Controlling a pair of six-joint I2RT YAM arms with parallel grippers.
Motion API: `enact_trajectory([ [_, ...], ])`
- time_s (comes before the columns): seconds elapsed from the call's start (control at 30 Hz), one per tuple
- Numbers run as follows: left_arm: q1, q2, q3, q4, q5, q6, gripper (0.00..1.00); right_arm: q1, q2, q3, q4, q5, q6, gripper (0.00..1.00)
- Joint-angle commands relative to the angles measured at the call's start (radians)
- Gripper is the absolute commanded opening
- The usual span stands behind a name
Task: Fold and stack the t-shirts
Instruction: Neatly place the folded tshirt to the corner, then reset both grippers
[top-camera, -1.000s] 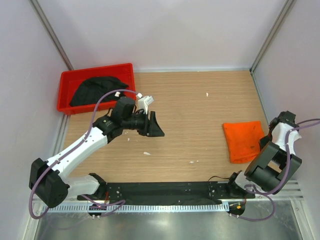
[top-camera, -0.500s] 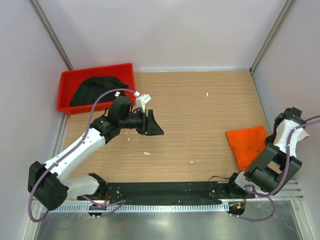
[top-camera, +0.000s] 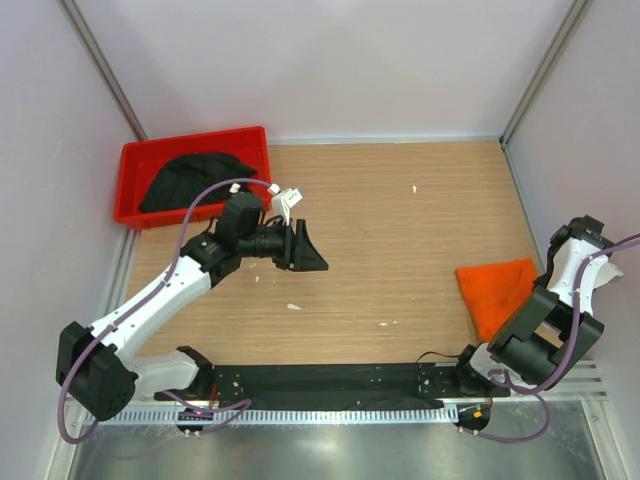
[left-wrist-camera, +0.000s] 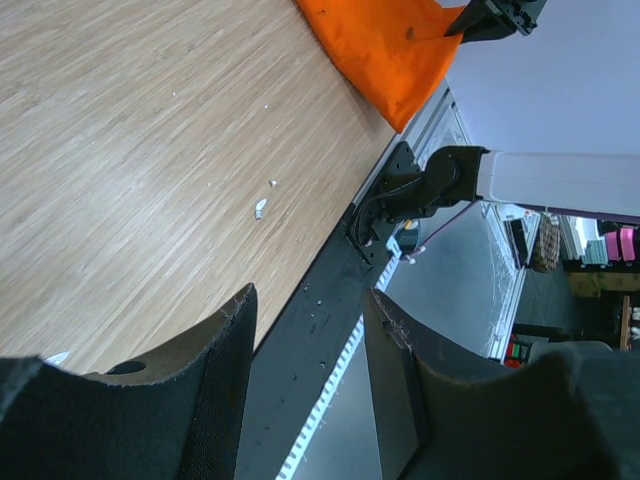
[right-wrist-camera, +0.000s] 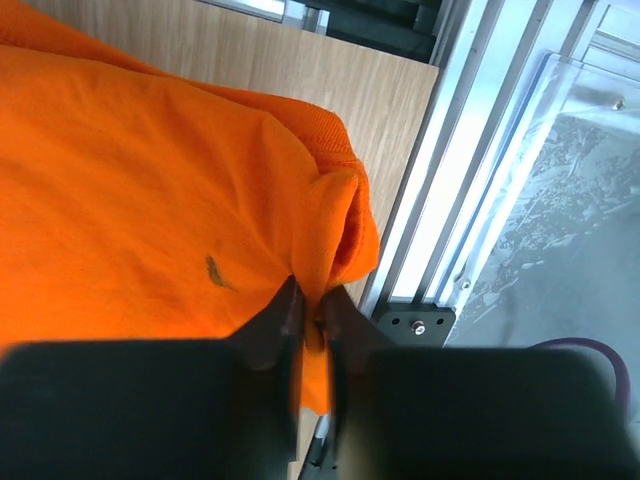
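Note:
The folded orange t-shirt (top-camera: 497, 293) lies at the table's right edge. My right gripper (right-wrist-camera: 312, 322) is starting to open on a pinched fold of its cloth (right-wrist-camera: 150, 200); in the top view that gripper (top-camera: 541, 290) sits at the shirt's right side. The shirt also shows far off in the left wrist view (left-wrist-camera: 385, 45). The black t-shirt (top-camera: 192, 181) lies crumpled in the red bin (top-camera: 135, 158) at the back left. My left gripper (top-camera: 313, 250) is open and empty, hovering over the table's left middle, jaws (left-wrist-camera: 305, 385) partly apart.
Small white scraps (top-camera: 293, 306) lie on the wooden table. Grey walls close in the back and sides. A black strip and metal rail (top-camera: 330, 385) run along the near edge.
My right gripper has dragged the orange t-shirt toward the near right edge, turning it. The left arm has barely moved.

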Motion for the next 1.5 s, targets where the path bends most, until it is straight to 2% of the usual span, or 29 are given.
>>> enact_trajectory([
  [0.0,0.009,0.003,-0.005,0.047,0.038,-0.008,0.48,-0.008,-0.018,0.027,-0.027,0.077,0.028,0.23],
  [0.03,0.011,0.003,-0.007,0.047,0.039,-0.008,0.48,-0.008,-0.018,0.032,-0.032,0.086,0.034,0.35],
  [0.07,0.011,0.001,-0.007,0.045,0.044,-0.010,0.48,-0.008,-0.031,0.039,-0.042,0.092,0.036,0.54],
  [0.1,0.011,0.001,-0.007,0.047,0.045,-0.010,0.48,-0.008,-0.042,0.062,-0.055,0.093,0.027,0.62],
  [0.2,0.012,-0.005,-0.012,0.047,0.045,-0.010,0.48,-0.006,-0.113,0.113,-0.056,0.044,0.019,0.65],
  [0.3,0.012,-0.005,-0.016,0.050,0.045,-0.014,0.48,0.007,-0.139,0.144,-0.084,-0.012,0.031,0.60],
  [0.4,0.012,-0.002,-0.025,0.056,0.049,-0.021,0.48,0.037,-0.159,0.118,-0.075,-0.047,0.042,0.49],
  [0.53,0.012,-0.008,-0.036,0.058,0.055,-0.033,0.48,0.050,-0.171,0.044,-0.041,-0.096,0.073,0.16],
  [0.67,0.012,-0.025,-0.044,0.055,0.039,-0.044,0.48,0.076,-0.194,-0.017,0.022,-0.216,0.108,0.07],
  [0.77,0.014,-0.040,-0.047,0.032,0.010,-0.041,0.48,0.228,-0.196,-0.018,0.083,-0.271,0.142,0.07],
  [0.8,0.014,-0.043,-0.047,0.024,0.004,-0.039,0.48,0.351,-0.191,-0.007,0.106,-0.274,0.163,0.07],
  [0.87,0.015,-0.056,-0.050,0.006,-0.017,-0.036,0.48,0.467,-0.176,0.025,0.129,-0.297,0.188,0.08],
  [0.9,0.017,-0.062,-0.051,-0.007,-0.027,-0.031,0.48,0.598,-0.176,0.029,0.183,-0.315,0.210,0.08],
  [1.0,0.019,-0.092,-0.065,-0.060,-0.077,-0.008,0.51,0.826,-0.180,0.036,0.289,-0.352,0.249,0.09],
  [1.03,0.020,-0.102,-0.073,-0.073,-0.092,-0.005,0.52,0.969,-0.183,0.030,0.315,-0.357,0.267,0.09],
  [1.13,0.020,-0.160,-0.122,-0.091,-0.126,-0.033,0.54,1.170,-0.257,-0.057,0.410,-0.296,0.365,0.10],
  [1.17,0.020,-0.178,-0.137,-0.085,-0.131,-0.062,0.54,1.254,-0.286,-0.162,0.506,-0.303,0.402,0.11],
  [1.37,0.022,-0.359,-0.312,-0.019,-0.148,-0.200,0.58,1.393,-0.579,-0.581,0.859,-0.352,0.686,0.20],
  [1.47,0.022,-0.485,-0.422,0.024,-0.149,-0.277,0.60,1.396,-0.677,-0.698,0.922,-0.355,0.781,0.25],
])
